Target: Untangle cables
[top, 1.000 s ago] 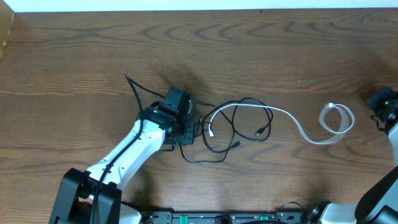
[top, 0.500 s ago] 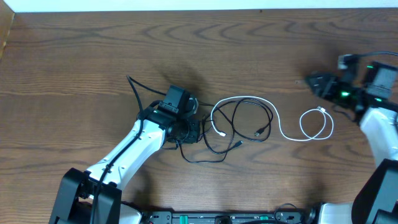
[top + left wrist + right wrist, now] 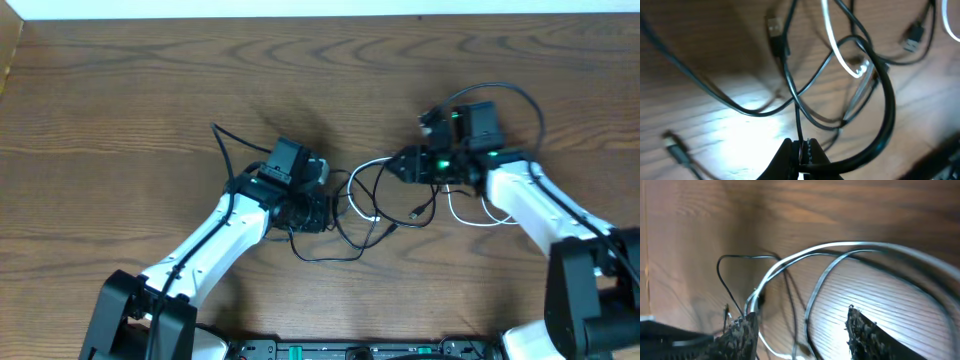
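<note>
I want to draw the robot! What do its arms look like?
The left arm and right arm have white shells, black joints and black wrists, with thick black wires looping off. Small green lights glow on the right one. The jaws are dark and bumpy.

On the wooden table (image 3: 120,90) the two arms come in from the near edge and meet over a tangle in the middle. The left gripper (image 3: 312,208) sits at the tangle's left side, up above thin loops of the black cable (image 3: 416,212), which trails in a slack curve towards the near edge. The right gripper (image 3: 400,166) points left at the top of the same loops. The white cable (image 3: 470,222) shows as a curve between the grippers and a loop under the right arm.
</note>
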`<action>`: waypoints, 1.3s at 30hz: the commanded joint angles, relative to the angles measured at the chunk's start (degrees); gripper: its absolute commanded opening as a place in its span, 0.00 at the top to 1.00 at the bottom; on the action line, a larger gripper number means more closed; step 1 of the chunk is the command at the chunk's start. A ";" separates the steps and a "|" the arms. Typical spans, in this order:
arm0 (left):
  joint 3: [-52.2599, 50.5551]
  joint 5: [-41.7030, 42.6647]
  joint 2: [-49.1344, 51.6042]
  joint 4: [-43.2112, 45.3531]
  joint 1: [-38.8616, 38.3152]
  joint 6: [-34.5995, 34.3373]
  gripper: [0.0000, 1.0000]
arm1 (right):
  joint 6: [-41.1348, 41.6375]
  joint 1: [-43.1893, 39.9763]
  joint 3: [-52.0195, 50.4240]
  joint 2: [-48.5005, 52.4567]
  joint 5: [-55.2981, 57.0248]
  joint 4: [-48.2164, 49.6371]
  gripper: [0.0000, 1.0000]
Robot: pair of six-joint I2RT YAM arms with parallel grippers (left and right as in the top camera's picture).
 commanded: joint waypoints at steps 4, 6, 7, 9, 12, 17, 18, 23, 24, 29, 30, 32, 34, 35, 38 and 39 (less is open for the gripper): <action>0.87 3.26 -3.74 0.02 -1.55 0.15 0.93 | 9.60 4.83 0.04 5.95 0.44 4.46 0.57; 0.87 3.23 -6.34 0.02 -1.55 0.17 0.92 | 9.99 6.16 0.04 8.02 -1.38 6.67 0.57; 0.87 3.26 -6.99 0.02 -1.55 0.17 0.93 | 9.99 6.51 0.04 8.52 -2.19 7.30 0.58; 0.87 3.26 -8.33 0.00 -1.55 0.15 0.92 | 9.99 7.21 0.04 9.16 -3.58 8.37 0.58; 0.87 3.26 -9.14 0.00 -1.55 0.15 0.93 | 10.58 7.98 0.04 9.27 -3.89 9.11 0.58; 0.87 3.28 -9.07 -0.02 -1.99 0.13 0.92 | 13.31 8.92 0.04 9.27 -4.74 10.12 0.58; 0.87 3.26 -9.07 -0.02 -2.21 0.13 0.93 | 14.49 8.94 0.04 9.27 -4.76 9.97 0.59; 0.87 1.92 -9.07 -0.04 -2.89 0.13 0.93 | 18.95 8.96 0.04 9.27 -8.02 9.60 0.60; 0.87 1.16 -9.05 -0.20 -2.89 0.13 0.93 | 18.93 8.96 0.04 9.27 -8.83 9.38 0.60; 0.87 0.04 -9.05 -0.44 -2.89 0.13 0.93 | 18.93 8.57 0.04 9.27 -5.73 5.07 0.55; 0.87 0.04 -9.07 -0.46 -2.89 0.13 0.92 | 18.91 8.35 0.04 9.27 -5.77 5.16 0.54; 0.87 0.02 -9.07 -0.44 -2.89 0.13 0.93 | 18.93 7.41 0.07 9.27 -7.58 5.97 0.53; 0.87 0.02 -9.05 -0.46 -2.89 0.13 0.92 | 18.93 6.75 0.07 9.25 -9.46 6.73 0.53; 0.87 0.02 -9.05 -0.44 -2.89 0.13 0.92 | 18.93 6.49 0.07 9.27 -10.25 7.02 0.53; 0.87 0.02 -9.07 -0.44 -2.89 0.13 0.93 | 18.93 5.60 0.07 9.27 -12.00 7.15 0.54; 0.87 0.02 -9.07 -0.44 -2.89 0.13 0.93 | 18.93 5.35 0.07 9.27 -11.98 7.10 0.54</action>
